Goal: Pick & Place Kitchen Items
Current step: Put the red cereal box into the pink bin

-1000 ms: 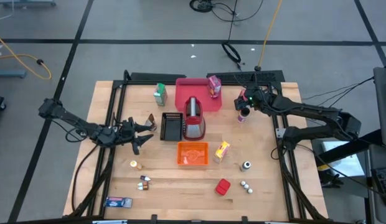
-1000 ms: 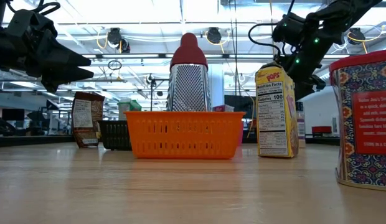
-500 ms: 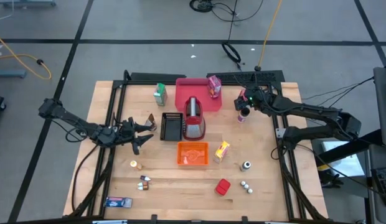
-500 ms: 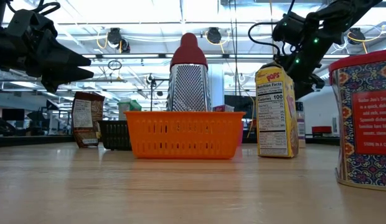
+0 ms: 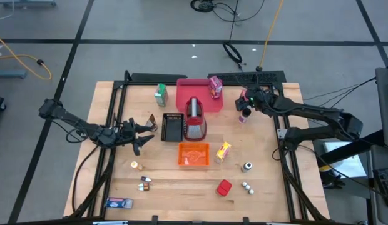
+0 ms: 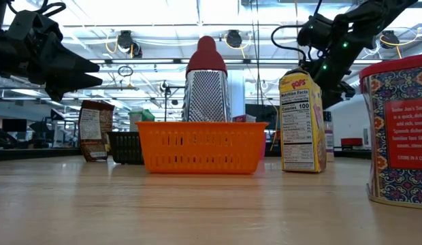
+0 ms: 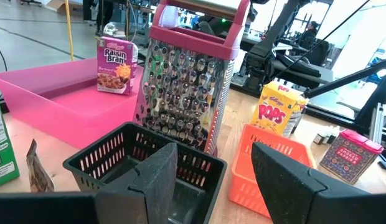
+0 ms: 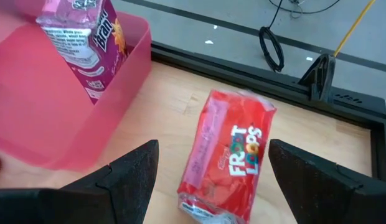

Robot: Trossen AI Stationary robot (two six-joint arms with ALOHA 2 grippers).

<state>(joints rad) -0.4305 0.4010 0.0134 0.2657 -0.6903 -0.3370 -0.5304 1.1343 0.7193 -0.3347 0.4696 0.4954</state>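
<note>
Right claw [image 8: 208,171] open, fingers spread wide, poised above red Froot Loops carton [image 8: 227,155]; carton on counter [image 5: 163,187] just beside pink tray [image 5: 181,100], untouched. Purple Raisin Bran carton [image 8: 81,37] upright inside tray, at corner near right claw. Left claw [image 5: 146,127] open, off counter surface near black basket [image 7: 137,165], facing grater [image 7: 190,81]. Yellow Pops carton [image 6: 301,121] upright beside orange basket [image 6: 201,146]. Red box [image 5: 223,187] near front edge of counter.
</note>
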